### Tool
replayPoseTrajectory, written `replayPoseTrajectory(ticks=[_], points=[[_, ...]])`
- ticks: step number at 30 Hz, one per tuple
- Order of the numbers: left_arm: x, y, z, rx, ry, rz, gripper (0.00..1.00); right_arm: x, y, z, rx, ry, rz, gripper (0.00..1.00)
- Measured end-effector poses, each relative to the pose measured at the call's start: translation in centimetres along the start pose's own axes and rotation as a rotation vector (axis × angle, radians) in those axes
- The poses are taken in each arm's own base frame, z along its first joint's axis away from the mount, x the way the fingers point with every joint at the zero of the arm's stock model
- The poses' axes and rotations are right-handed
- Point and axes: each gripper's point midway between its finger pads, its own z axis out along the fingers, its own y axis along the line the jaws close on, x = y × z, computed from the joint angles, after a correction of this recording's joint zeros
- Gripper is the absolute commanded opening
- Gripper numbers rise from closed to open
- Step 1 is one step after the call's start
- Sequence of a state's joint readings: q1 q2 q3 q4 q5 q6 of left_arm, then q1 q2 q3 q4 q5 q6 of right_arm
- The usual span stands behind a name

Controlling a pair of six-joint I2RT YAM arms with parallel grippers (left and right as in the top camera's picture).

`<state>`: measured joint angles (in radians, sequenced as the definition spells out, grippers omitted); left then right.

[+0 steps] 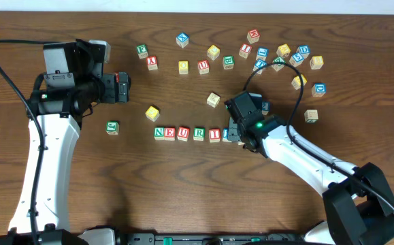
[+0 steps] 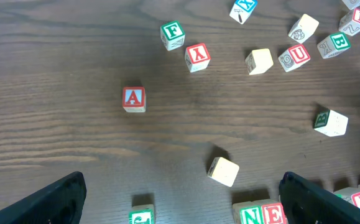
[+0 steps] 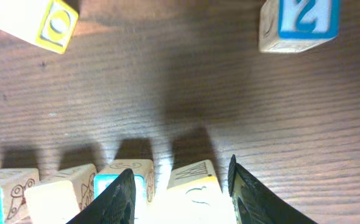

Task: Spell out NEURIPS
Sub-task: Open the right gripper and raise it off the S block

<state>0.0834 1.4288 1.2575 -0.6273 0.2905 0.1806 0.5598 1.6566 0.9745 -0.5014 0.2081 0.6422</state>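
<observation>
The right tool [image 1: 231,133] hides the row's end beyond the red I [image 1: 214,134]. The yellow-edged cube [image 3: 192,186] between its fingers [image 3: 114,199] is cut off by the picture's lower edge, its letter unreadable.

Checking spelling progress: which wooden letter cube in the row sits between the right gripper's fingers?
The yellow-edged wooden cube ending the row, beside the blue-lettered cube.

**Dark wooden table under soft overhead light**

A dark brown table [image 1: 183,197] with grain running left to right fills nearly the whole scene. Along its far edge runs a narrow pale strip [image 1: 265,4], too thin to tell whether it is wall or floor. A black rail [image 1: 203,239] lines the near edge. Light from above leaves soft shadows and a dull sheen.
</observation>
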Motion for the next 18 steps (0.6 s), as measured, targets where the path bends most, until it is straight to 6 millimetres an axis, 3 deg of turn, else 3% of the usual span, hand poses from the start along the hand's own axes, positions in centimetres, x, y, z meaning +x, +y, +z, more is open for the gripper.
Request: replayPoseTrajectory(ticks=[11, 18], points=[[0.0, 0.0, 0.0, 0.000, 0.000, 0.000, 0.98, -2.0, -1.9, -2.5, 0.146, -0.016, -0.043, 0.36], [0.0, 0.0, 0.0, 0.000, 0.000, 0.000, 0.98, -0.2, -3.9, -3.1, 0.235, 0.059, -0.054, 0.29]])
